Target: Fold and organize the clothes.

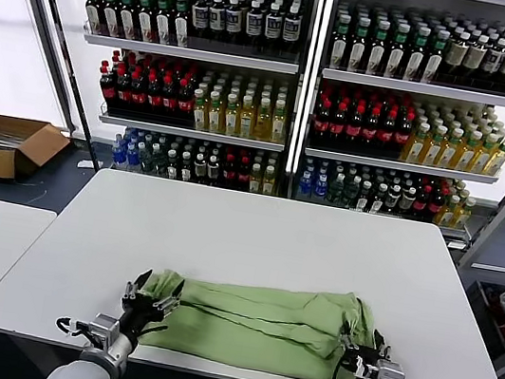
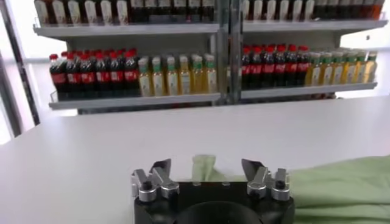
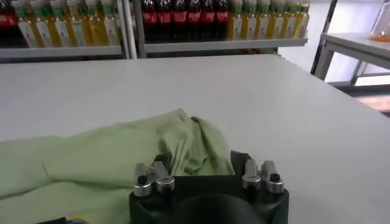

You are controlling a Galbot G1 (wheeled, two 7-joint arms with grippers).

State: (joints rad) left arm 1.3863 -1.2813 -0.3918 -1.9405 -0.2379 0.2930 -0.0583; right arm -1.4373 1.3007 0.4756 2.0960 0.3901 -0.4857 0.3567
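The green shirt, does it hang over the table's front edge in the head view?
No, the green shirt lies wholly on the white table.

Bright, even light; blown-out windows

Head camera looks down over the white surface (image 1: 253, 247) toward the bottle shelves (image 1: 298, 81); both wrist cameras sit low, close, facing those shelves too

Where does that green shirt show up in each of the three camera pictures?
Head view: the shirt lies folded lengthwise along the table's near edge, between the two grippers.
Left wrist view: one end of the shirt shows just beyond the left gripper.
Right wrist view: the shirt's other end bunches just beyond the right gripper.
Shared landmark: the bottle shelves behind the white table.
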